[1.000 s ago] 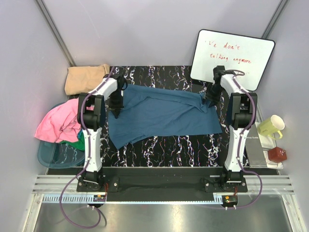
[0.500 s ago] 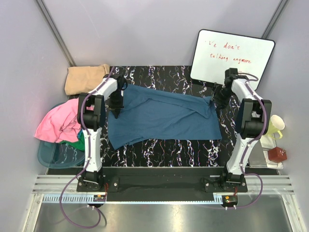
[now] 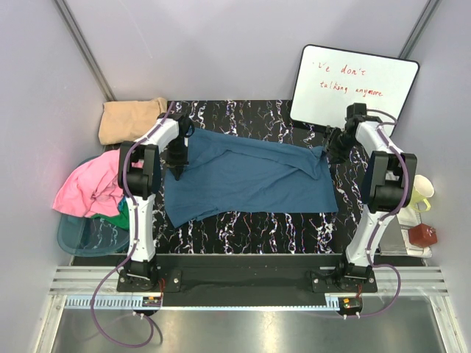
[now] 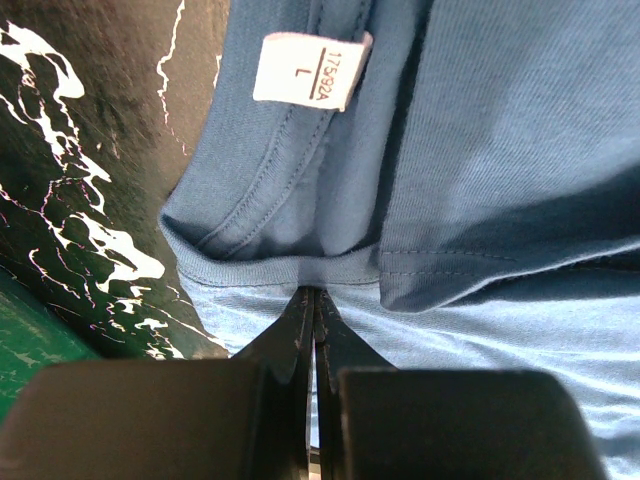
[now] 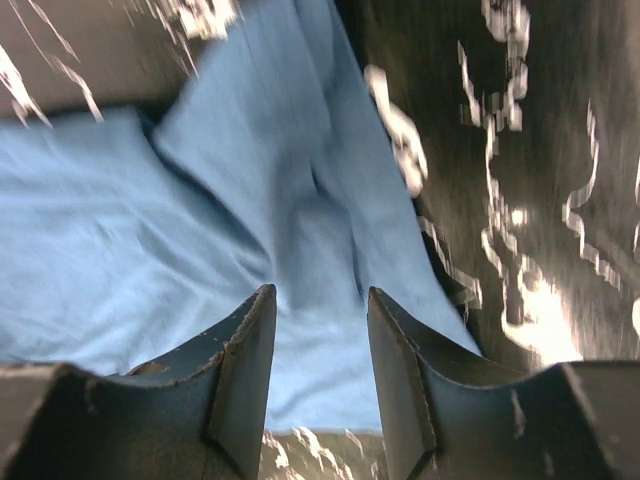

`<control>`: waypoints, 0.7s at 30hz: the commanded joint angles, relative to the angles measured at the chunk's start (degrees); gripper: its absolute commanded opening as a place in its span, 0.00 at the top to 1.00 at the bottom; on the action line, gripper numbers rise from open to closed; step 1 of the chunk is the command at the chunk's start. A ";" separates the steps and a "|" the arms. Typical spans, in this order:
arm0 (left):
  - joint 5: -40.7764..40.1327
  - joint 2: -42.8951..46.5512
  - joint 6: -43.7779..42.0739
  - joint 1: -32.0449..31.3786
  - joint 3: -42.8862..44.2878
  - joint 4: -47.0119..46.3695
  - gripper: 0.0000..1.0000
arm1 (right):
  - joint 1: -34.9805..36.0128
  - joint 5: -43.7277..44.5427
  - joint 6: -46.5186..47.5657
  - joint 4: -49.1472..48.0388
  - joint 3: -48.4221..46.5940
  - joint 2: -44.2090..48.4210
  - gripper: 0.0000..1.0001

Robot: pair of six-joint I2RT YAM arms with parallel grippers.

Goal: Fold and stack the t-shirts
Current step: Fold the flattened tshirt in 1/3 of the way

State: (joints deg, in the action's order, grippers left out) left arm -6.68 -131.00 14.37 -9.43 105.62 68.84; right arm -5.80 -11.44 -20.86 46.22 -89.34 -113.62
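One teal t-shirt: tag reads "L".

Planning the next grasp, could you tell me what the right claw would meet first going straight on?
Probably the blue t-shirt, lying ahead of the right claw, though depth is unclear.

Plain teal-blue t-shirt, white neck label with dark print; plain tan t-shirt, pink t-shirt, green t-shirt; black table, white marble veining; whiteboard white, red handwriting; pale yellow mug; teal bin
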 commanded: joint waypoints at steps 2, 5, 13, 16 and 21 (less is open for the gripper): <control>0.97 -0.92 -0.49 -0.50 -0.86 -0.72 1.00 | -0.35 0.89 -1.72 -3.76 -8.65 -6.07 0.51; 0.96 -1.01 -0.57 -0.59 -0.95 -0.72 1.00 | -0.35 1.16 -1.90 -3.85 -12.60 -10.11 0.51; 0.70 -0.84 -0.66 -0.59 -1.03 -0.64 1.00 | -0.35 -1.04 -2.69 -4.64 -18.32 -16.63 0.69; 0.44 -0.84 -0.66 -0.59 -1.12 -0.72 1.00 | -0.44 -1.65 -2.69 -4.73 -20.43 -17.42 0.85; 0.35 -0.84 -0.66 -0.59 -1.47 -0.55 1.00 | -0.35 -1.65 -3.13 -4.73 -25.43 -17.33 0.90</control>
State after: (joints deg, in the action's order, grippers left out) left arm -6.74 -131.00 13.96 -9.69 105.49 68.84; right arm -6.07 -11.97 -23.46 43.11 -108.36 -131.68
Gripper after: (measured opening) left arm 0.005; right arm 0.108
